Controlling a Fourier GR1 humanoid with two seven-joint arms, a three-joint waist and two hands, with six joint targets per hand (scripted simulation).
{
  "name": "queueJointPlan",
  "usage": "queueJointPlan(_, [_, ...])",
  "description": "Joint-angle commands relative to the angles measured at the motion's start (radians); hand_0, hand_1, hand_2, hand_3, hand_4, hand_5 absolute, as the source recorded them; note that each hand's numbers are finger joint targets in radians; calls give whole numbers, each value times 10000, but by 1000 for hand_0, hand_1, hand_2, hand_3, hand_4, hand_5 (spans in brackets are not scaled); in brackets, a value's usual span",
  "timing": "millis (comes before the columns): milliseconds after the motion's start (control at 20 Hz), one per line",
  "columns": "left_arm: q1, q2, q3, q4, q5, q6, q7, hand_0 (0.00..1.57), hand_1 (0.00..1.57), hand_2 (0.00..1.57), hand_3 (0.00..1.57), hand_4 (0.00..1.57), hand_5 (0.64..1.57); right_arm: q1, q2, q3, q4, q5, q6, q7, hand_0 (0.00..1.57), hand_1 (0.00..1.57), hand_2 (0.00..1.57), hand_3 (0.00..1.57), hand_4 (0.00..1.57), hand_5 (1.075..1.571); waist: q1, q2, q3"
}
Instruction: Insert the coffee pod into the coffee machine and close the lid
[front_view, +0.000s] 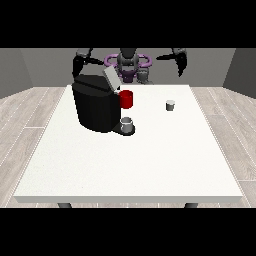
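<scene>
Hand at view's right (182, 62) raised, coffee pod (170, 105) well below on table (125, 165)

Even, soft, fairly bright light fills the room. The white counter (125, 165) is evenly lit, without glare. The black coffee machine (95, 107) reads as a dark mass with little surface detail. Shadows are faint. Straight lines stay straight at the edges.

Large white rectangular table (125, 170) on dark legs (64, 205), standing on pale grey wooden plank floor (30, 115); behind, plain dark grey walls (45, 65), lit evenly
</scene>
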Motion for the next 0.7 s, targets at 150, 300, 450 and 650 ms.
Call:
queueJointPlan(150, [-639, 1148, 257, 927, -1030, -617, -646, 0, 0, 0, 0, 0, 1571, -602, 302, 271, 97, 929, -872, -133, 0, 0, 0, 0, 0, 1571, -324, 556, 10])
queueJointPlan(300, [-1836, 1736, 802, 1400, -944, -954, -96, 0, 0, 0, 0, 0, 1571, -748, 404, 390, 198, 787, -639, -529, 0, 0, 0, 0, 0, 1571, -876, 982, 13])
queueJointPlan(450, [-2325, 1692, 887, 2504, -1468, -593, 224, 0, 0, 0, 0, 0, 1571, -689, 764, 1260, -441, 1201, -605, 52, 0, 0, 0, 0, 0, 1571, -1535, 1140, 5])
queueJointPlan(650, [-2472, 1976, 412, 2952, -2223, -997, -24, 0, 0, 0, 0, 0, 1571, -1076, 965, 906, 109, 899, -742, -104, 0, 0, 0, 0, 0, 1571, -1264, 1401, 10])
